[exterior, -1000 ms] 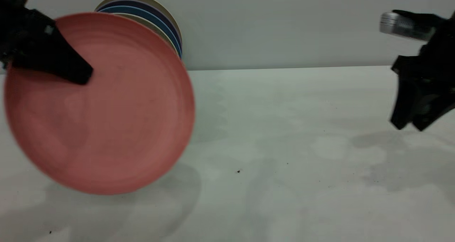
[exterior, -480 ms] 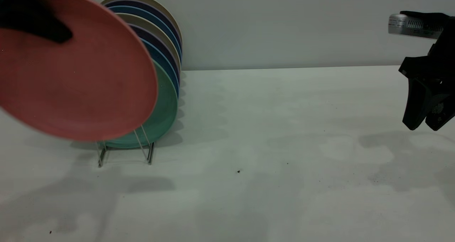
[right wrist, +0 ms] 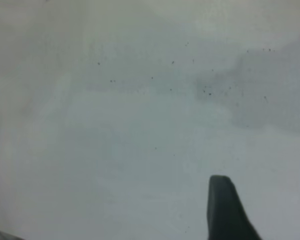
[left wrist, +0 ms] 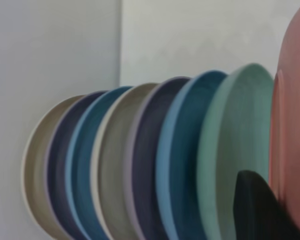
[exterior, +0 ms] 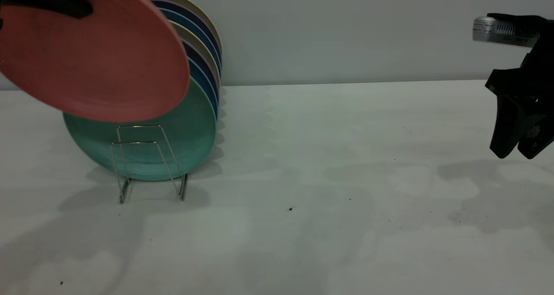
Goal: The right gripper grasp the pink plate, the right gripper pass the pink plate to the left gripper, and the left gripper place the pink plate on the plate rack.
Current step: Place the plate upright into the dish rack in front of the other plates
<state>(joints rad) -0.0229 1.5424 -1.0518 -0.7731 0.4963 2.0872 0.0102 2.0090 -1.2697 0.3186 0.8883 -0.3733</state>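
The pink plate (exterior: 95, 56) hangs tilted in the air at the upper left, just above and in front of the plate rack (exterior: 147, 156). My left gripper (exterior: 71, 7) is shut on the plate's upper rim. In the left wrist view one black finger (left wrist: 257, 210) lies between the pink plate (left wrist: 294, 125) and the teal-green plate (left wrist: 239, 145). The other finger is hidden behind the pink plate. My right gripper (exterior: 517, 150) hangs open and empty above the table at the far right. One of its fingers (right wrist: 224, 210) shows over bare table.
Several plates stand upright in the rack, the teal-green plate (exterior: 177, 143) in front and blue, dark purple and beige ones behind it. The rack's two front wire loops hold nothing. A grey wall (exterior: 346, 30) rises behind the table (exterior: 324, 178).
The left gripper has lifted the pink plate up and back towards the rack, tilting it and uncovering the teal-green plate and the front loops. The right gripper drew slightly right, then stayed still.
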